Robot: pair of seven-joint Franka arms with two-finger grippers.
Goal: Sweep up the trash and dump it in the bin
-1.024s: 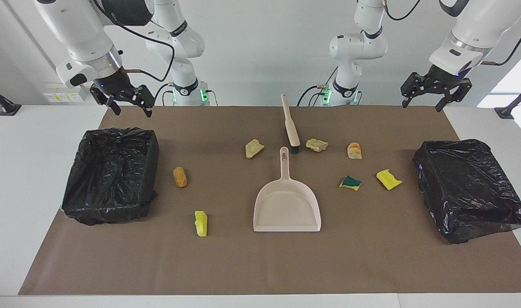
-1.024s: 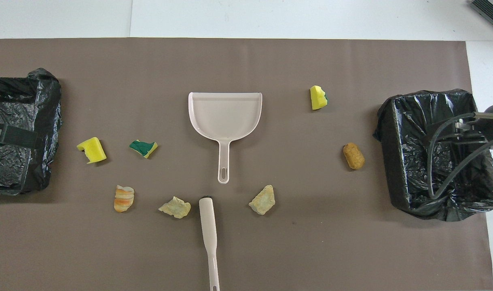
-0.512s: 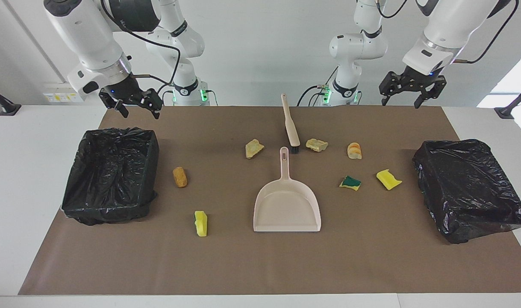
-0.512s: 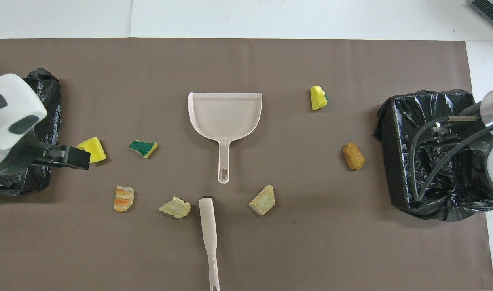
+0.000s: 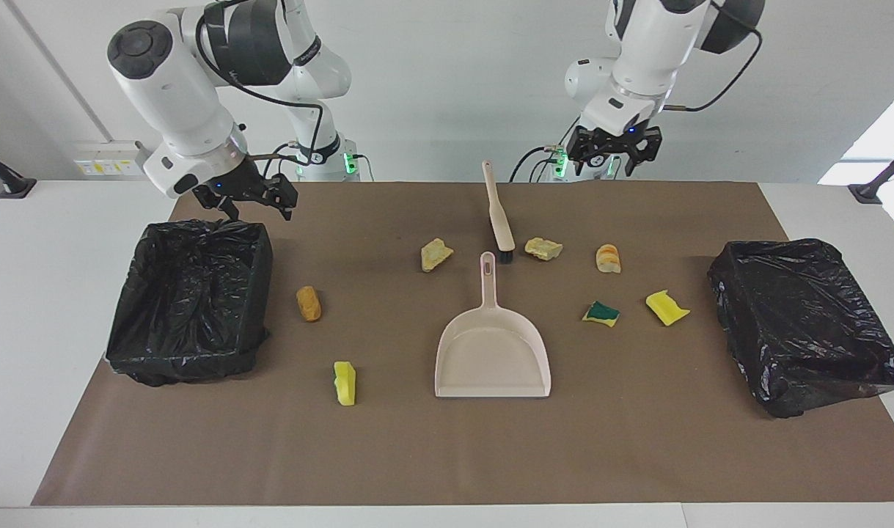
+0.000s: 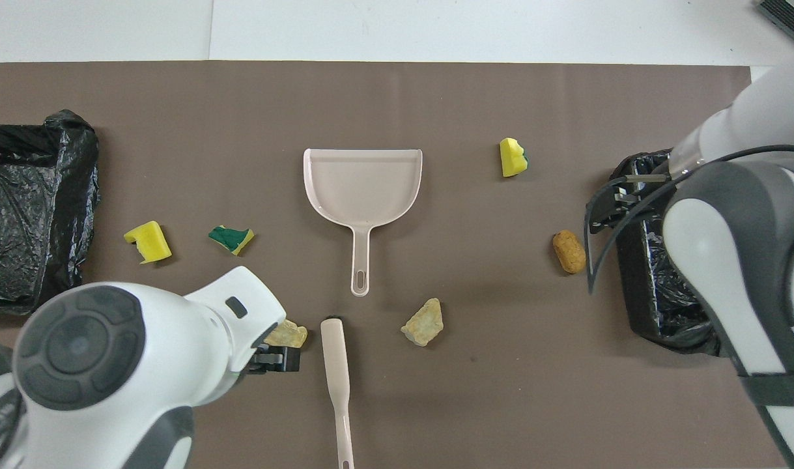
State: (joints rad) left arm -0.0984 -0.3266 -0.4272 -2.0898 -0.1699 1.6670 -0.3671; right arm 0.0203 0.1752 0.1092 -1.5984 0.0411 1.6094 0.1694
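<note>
My left hand (image 5: 614, 152) hangs empty with its fingers spread, up in the air over the table's edge by the brush (image 5: 497, 213) handle; my right hand (image 5: 254, 199) is likewise open and empty, over the rim of the bin (image 5: 190, 293) at its end of the table. Nothing is swept yet: all seven scraps lie loose on the mat. Below and ahead of my left hand sit a pale chunk (image 5: 543, 248) just beside the brush head, a striped bread lump (image 5: 608, 258), a green sponge bit (image 5: 601, 314) and a yellow one (image 5: 667, 307); another pale chunk (image 5: 435, 254), a brown lump (image 5: 308, 303) and a yellow sponge bit (image 5: 345, 382) lie toward my right hand's end. The dustpan (image 5: 492, 345) rests flat in the middle, its handle tip almost meeting the bristles. I judge the brush grasp is the risky part: the handle is thin and lies flat, so coming down off-centre could pinch it askew or skid it, and the bristles could knock the pale chunk or nudge the dustpan. The scraps are light and lumpy, so a fast sweep may roll them past the pan or off the mat. Both hands converging on brush and pan could also clash, and the second bin (image 5: 802, 323) has a slack liner that could catch a tilted pan.
</note>
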